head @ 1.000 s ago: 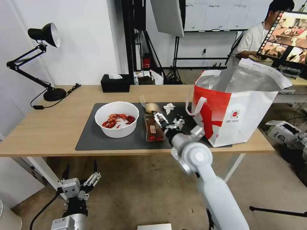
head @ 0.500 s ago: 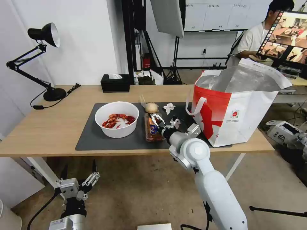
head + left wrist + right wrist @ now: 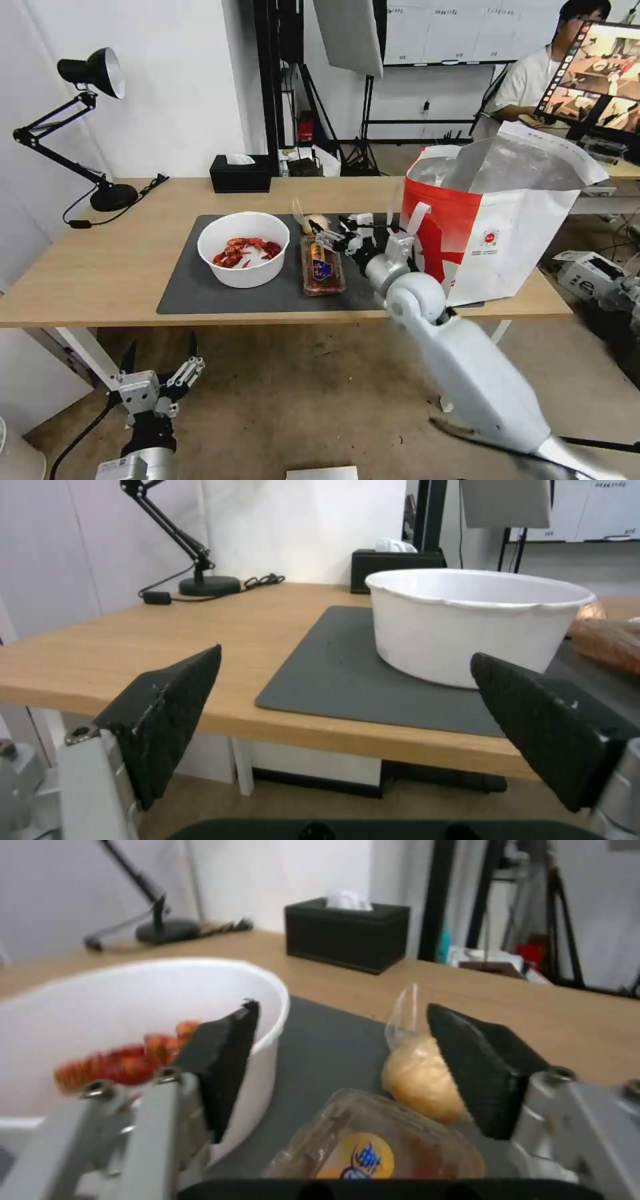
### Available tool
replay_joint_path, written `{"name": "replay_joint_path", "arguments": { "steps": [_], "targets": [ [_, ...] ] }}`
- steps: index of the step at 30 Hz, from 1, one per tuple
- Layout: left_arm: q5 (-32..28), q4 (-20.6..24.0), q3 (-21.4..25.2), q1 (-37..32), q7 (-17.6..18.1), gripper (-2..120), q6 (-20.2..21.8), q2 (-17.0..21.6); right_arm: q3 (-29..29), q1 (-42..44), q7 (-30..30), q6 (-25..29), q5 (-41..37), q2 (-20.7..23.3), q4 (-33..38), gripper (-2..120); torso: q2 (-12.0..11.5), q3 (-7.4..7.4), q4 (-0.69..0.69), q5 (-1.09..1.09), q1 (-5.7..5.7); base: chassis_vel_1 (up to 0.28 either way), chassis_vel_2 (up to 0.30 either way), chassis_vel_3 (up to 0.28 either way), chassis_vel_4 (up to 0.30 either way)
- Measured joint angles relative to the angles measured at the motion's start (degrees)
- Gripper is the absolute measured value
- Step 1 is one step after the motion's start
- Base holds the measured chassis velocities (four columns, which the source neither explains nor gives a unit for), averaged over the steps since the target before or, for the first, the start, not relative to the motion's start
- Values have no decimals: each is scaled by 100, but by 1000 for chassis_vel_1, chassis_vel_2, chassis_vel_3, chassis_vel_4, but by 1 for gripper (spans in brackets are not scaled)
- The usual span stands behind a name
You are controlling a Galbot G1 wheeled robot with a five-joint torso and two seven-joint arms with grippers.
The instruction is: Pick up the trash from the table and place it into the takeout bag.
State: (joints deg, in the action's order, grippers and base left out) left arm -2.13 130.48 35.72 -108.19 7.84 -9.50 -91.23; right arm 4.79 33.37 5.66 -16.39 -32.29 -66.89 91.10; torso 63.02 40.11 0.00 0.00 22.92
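Red crayfish shells [image 3: 245, 251] in white bowl [image 3: 244, 273].

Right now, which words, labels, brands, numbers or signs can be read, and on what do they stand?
None reads as words.
Takeout bag: small round red logo with print beneath, too small to read.
Clear tray of cherry tomatoes: round yellow and blue sticker, blurred.
Whiteboard on the back wall: faint writing, too small to read.
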Motion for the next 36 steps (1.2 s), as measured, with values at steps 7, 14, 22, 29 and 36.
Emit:
{"name": "replay_joint_path", "arguments": {
  "steps": [7,14,22,29,36],
  "targets": [
    [-17,-12,-9,24,-42,100,5,23,255,-371,636,-70,631,-12,-531,40,0,0,0,0,0,0,0,0,0],
    [-207,-16,-83,70,-116,100,125,183,374,-459,921,-130,817,-50,-862,15,0,0,0,0,0,0,0,0,0],
    [-992,189,-213,165,-118,100,661,763,383,-460,984,-142,893,-62,-999,0,0,0,0,-1,0,0,0,0,0],
    [-2814,569,-245,481,409,100,1763,1938,585,-782,990,-167,870,-92,-1224,0,0,0,0,-1,0,0,0,0,0],
    [-4919,658,-333,1336,1053,100,2667,2586,670,-941,1000,-200,839,-94,-1335,0,0,0,0,-2,0,0,0,0,0]
  ]
}}
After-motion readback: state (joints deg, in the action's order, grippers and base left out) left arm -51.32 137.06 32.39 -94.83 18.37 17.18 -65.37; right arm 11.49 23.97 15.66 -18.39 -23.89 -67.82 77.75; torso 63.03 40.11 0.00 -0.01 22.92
